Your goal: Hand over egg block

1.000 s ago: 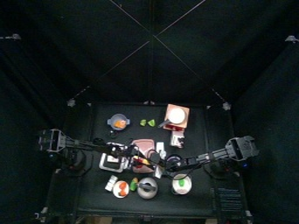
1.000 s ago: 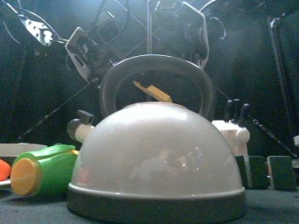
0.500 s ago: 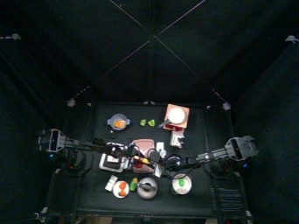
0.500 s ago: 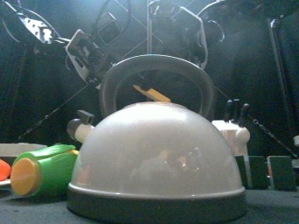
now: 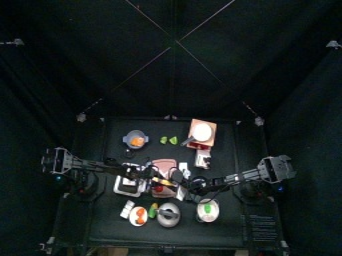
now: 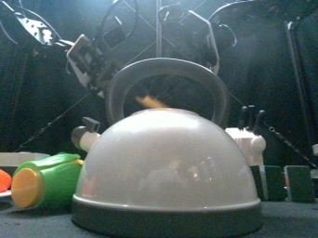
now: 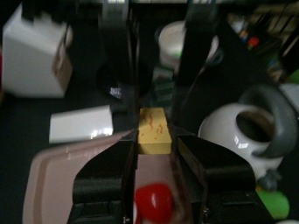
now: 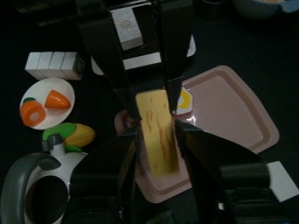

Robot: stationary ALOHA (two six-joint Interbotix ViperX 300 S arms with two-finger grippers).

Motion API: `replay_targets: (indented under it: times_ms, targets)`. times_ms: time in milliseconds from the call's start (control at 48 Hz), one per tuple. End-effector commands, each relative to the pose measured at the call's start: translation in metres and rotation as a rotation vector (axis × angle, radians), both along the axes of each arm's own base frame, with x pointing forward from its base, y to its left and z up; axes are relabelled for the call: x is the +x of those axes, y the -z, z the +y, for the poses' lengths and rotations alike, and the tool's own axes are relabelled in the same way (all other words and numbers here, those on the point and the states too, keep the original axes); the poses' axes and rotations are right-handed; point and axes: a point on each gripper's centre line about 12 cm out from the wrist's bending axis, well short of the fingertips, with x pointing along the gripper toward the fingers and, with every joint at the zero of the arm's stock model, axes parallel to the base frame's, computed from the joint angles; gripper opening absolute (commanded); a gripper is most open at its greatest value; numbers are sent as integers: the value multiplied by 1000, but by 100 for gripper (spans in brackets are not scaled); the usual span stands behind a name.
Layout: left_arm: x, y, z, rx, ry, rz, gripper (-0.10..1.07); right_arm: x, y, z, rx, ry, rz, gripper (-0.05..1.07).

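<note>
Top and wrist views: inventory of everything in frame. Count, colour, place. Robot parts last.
egg block: one, yellow, in the air between both claws
kettle: one, white with a dark handle, table's front edge
tray: one, pink, below the claws
plate: one, white, holds orange pieces, apart from the tray
toy: one, green and yellow, lying left of the kettle
blocks: short row, white, count unclear, near the plate
left claw: black, closed on the egg block
right claw: black, at the egg block's other end
</note>
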Motion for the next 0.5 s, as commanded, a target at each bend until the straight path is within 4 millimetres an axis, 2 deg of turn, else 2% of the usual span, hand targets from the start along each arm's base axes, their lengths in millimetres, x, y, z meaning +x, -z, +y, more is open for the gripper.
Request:
replay_targets:
  times_ms: [0,167,479]
  targets:
    - [1,-8,3,0,-7,-27,57,2,-14,0,3,-4,-36,84]
    - [2,-9,3,-2,-6,-32,57,1,-14,0,2,-4,-37,96]
    - [1,-9,3,-3,-5,-32,57,-3,-14,-6,-25,44,-20,96]
